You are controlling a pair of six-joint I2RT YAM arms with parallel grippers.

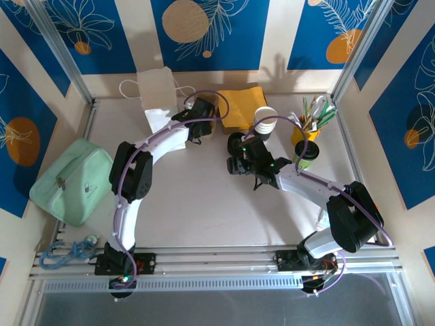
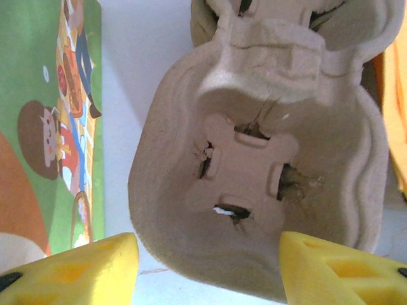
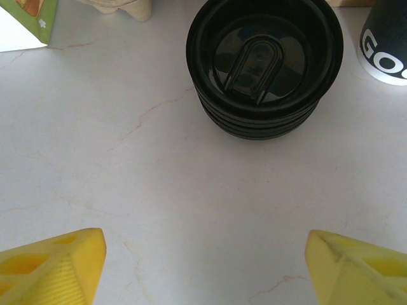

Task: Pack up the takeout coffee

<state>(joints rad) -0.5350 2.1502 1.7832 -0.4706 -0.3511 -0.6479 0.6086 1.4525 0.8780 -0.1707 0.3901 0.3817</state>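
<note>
The left tool [image 1: 202, 113] has its fingers apart, one on either side of the near end of a pulp carrier [image 2: 254, 146]. Beside the left finger a strip of tabletop [image 2: 137, 76] shows; I cannot tell whether the right finger touches the carrier. In the top view this tool and the carrier are left of the cup stack [image 1: 265, 123], with orange napkins [image 1: 241, 105] between them and the stack. A bag [image 1: 156, 92], white with a green printed face, stands further left of the stack, just beside the carrier.

The right tool [image 1: 235, 165] is spread wide with nothing between its fingers, hovering over bare tabletop to the near left of the stack. Ahead of it several loose lids [image 3: 264, 63], black, stand nested just left of the stack, whose dark lettered side shows at the wrist view's edge.

The coffee [image 1: 307, 155], green-sided and capped in black, stands upright to the near right of the stack, well apart from both tools.
</note>
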